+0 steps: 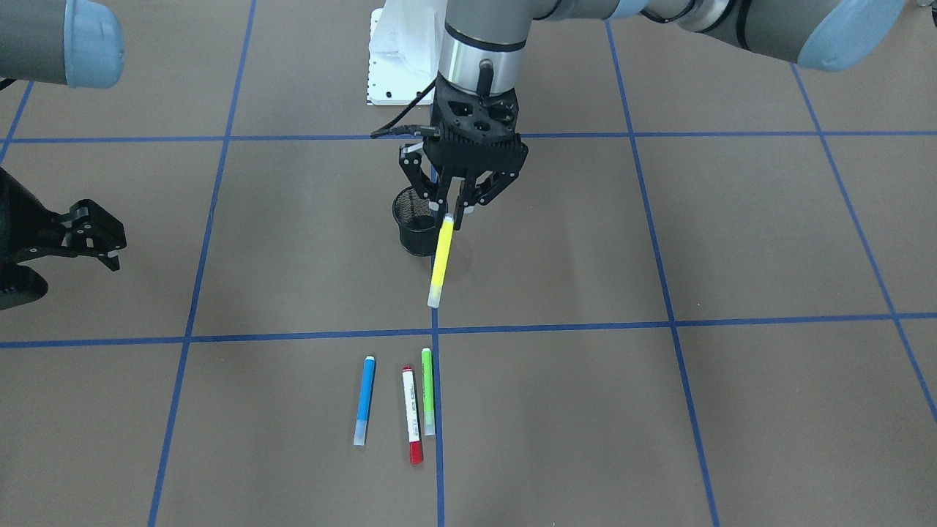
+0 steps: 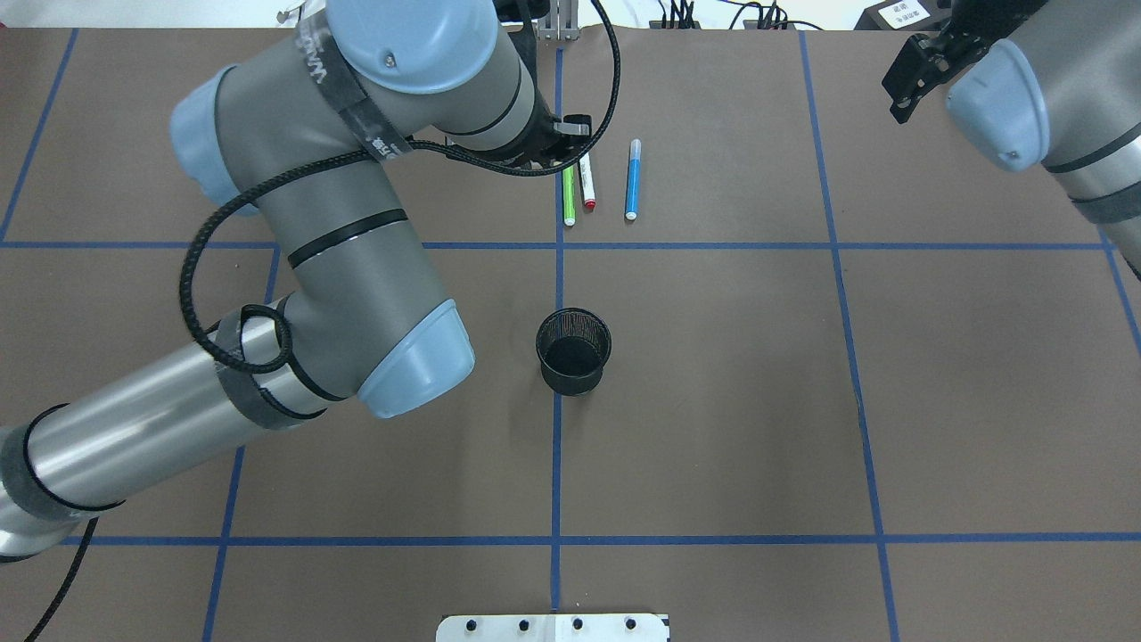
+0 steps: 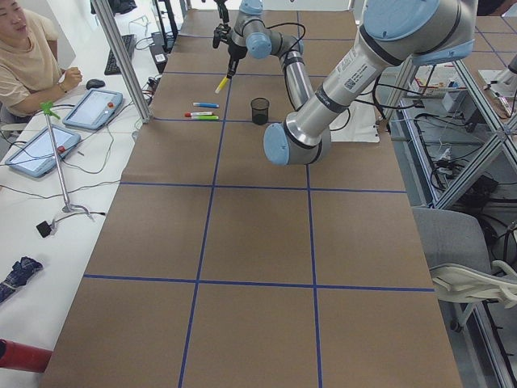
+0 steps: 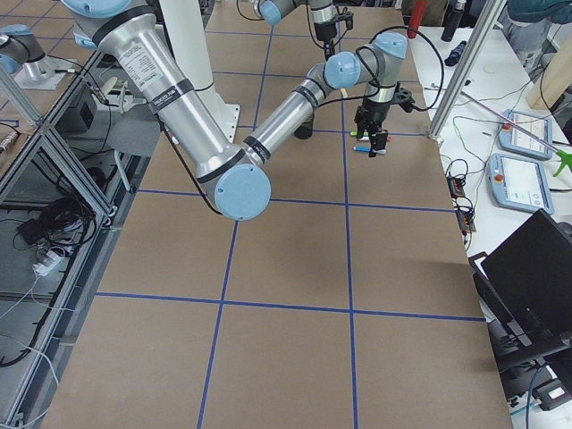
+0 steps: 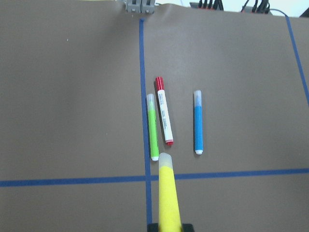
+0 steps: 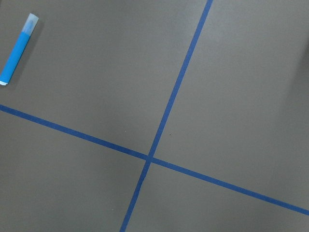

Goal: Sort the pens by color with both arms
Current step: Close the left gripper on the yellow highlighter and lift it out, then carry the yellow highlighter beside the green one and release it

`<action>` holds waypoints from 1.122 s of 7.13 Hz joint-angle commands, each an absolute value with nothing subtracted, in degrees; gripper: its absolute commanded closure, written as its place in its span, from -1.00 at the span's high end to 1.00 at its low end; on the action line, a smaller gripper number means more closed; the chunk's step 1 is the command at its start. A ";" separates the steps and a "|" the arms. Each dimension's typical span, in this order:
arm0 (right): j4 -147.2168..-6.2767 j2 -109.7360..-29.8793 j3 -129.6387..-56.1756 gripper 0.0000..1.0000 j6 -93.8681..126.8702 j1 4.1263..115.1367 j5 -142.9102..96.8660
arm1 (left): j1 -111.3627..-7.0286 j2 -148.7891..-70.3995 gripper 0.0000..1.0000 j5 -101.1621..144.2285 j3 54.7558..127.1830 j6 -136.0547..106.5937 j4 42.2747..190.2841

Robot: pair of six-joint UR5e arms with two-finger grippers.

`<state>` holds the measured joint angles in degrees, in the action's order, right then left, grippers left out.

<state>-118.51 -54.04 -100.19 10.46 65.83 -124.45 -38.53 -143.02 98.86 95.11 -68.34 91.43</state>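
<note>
My left gripper (image 1: 452, 211) is clamped on the yellow pen (image 1: 440, 265), which hangs tilted over the table (image 1: 659, 410) between the cup (image 1: 416, 227) and the far-edge row of green pen (image 1: 427, 391), red pen (image 1: 412, 413) and blue pen (image 1: 364, 399); my right gripper (image 1: 102, 238) carries nothing, and it is fully open; I judge I am mid-carry; next, the yellow pen needs lowering onto its own spot.

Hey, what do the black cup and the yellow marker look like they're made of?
Black mesh cup: likely wire mesh, matte; its wall shows a fine see-through grid. Yellow marker, held by the left gripper: probably plastic, smooth barrel with a translucent cap.
</note>
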 commanded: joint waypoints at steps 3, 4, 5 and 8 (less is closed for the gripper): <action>-118.39 -53.96 -99.93 1.00 10.63 65.83 -124.45 | -38.23 -143.26 -1.00 80.28 76.70 -72.77 114.62; -115.52 -54.14 -98.97 1.00 11.59 65.83 -124.37 | -37.97 -143.35 -1.00 76.68 70.46 -72.86 120.96; -111.92 -54.40 -97.31 1.00 13.43 65.66 -124.37 | -37.79 -145.70 -1.00 75.42 64.48 -72.86 125.20; -109.42 -54.58 -96.42 1.00 13.71 65.57 -124.45 | -37.44 -149.23 -1.00 77.15 56.44 -68.77 125.42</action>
